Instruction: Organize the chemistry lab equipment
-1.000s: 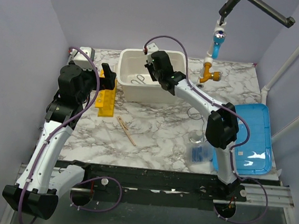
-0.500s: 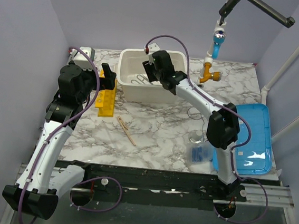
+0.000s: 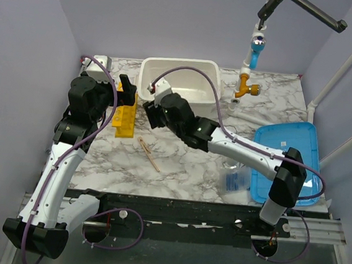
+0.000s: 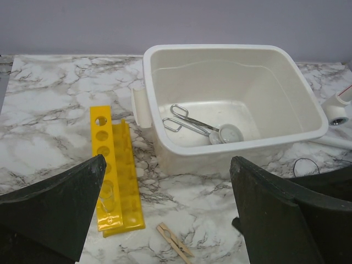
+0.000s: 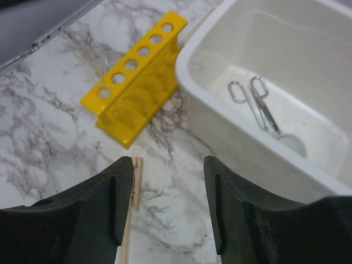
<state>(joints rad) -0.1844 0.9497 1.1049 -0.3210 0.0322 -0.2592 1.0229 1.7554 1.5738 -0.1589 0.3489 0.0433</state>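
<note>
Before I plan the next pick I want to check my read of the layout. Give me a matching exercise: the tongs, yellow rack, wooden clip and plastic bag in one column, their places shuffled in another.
Things:
1. tongs
2. yellow rack
3. wooden clip
4. plastic bag

Places:
A. beside the left side of the blue tray
B. inside the white tub
C. flat on the table, nearer the arms than the rack
D. on the table, just left of the tub

Pairs: 1-B, 2-D, 3-C, 4-A
</note>
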